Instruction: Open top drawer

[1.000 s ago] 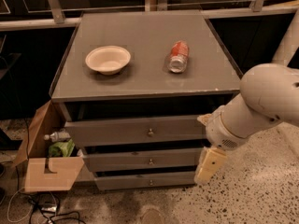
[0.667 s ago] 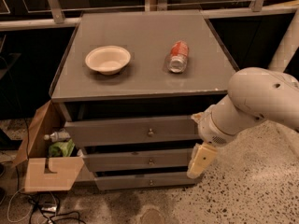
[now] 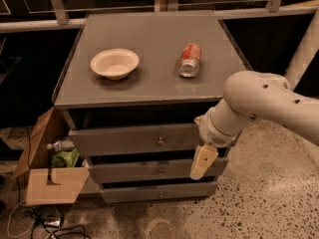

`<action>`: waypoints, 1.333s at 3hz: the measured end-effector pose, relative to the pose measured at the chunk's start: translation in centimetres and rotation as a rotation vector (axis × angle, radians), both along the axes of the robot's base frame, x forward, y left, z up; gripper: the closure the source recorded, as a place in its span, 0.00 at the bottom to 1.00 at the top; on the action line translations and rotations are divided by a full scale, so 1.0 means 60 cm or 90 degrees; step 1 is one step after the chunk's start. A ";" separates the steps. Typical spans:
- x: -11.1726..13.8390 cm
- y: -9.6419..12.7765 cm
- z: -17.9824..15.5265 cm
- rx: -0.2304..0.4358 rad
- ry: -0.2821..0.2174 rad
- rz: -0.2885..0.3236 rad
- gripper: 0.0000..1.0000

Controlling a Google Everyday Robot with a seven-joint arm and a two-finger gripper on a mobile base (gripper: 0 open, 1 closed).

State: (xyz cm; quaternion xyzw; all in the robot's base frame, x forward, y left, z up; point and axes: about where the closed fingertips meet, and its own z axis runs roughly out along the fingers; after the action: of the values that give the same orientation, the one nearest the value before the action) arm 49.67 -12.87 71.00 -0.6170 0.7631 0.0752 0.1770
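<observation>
The top drawer (image 3: 129, 139) is the tallest grey front of the cabinet, with a small round metal knob (image 3: 160, 141) at its centre. It stands slightly forward of the cabinet frame, with a dark gap above it. My gripper (image 3: 202, 162) hangs from the white arm at the right. It sits in front of the right end of the drawers, to the right of and a little below the knob, and touches nothing I can see. Only one pale finger shows.
Two shorter grey drawers (image 3: 149, 172) lie below. On the cabinet top (image 3: 149, 39) sit a white bowl (image 3: 114, 63) and a tipped red can (image 3: 190, 59). An open cardboard box (image 3: 47, 178) with a bottle stands at the left on the speckled floor.
My arm and gripper have moved left, from beside the cabinet's right edge to in front of the drawers' right end. The drawers, bowl and can have not moved.
</observation>
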 end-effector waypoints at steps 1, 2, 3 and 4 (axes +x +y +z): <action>0.029 0.003 -0.023 -0.013 0.008 0.007 0.00; 0.054 0.003 -0.042 -0.021 0.018 0.013 0.00; 0.082 0.000 -0.054 -0.032 0.022 0.017 0.00; 0.102 -0.002 -0.065 -0.040 0.025 0.020 0.00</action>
State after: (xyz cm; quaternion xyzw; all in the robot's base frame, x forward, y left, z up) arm 55.79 -12.97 67.09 -0.6328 0.7585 0.0659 0.1411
